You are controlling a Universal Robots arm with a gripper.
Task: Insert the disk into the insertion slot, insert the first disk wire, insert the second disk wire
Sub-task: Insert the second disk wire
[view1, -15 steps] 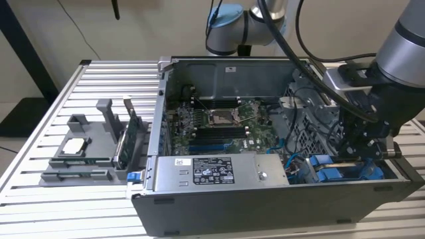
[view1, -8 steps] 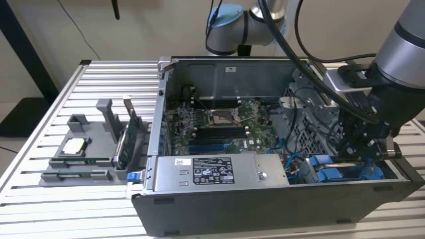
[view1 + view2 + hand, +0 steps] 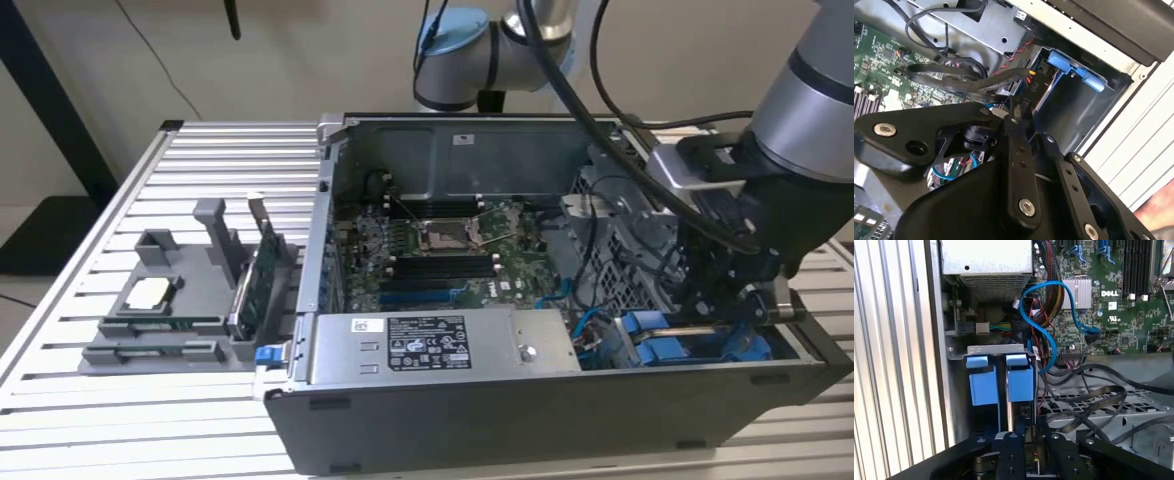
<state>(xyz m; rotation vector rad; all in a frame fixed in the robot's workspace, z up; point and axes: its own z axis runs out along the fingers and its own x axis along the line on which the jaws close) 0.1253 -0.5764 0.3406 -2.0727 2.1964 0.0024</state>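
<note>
Black gripper (image 3: 1026, 452) linkages sat closest to us in both wrist views, the fingers drawn close together just behind the disk (image 3: 1019, 382), though we could not tell whether they pinched anything between them. We saw the disk standing in the insertion slot (image 3: 985, 349), at the computer case's (image 3: 534, 420) corner nearest the exterior view's right, its bright blue frame beside a second blue carrier. We judged the drive stiff, fairly heavy and sensitive to knocks, best held by its frame edges. A soft blue data cable (image 3: 1054, 295) looped above. The connector face stayed hidden behind the gripper, so seating was unclear.
</note>
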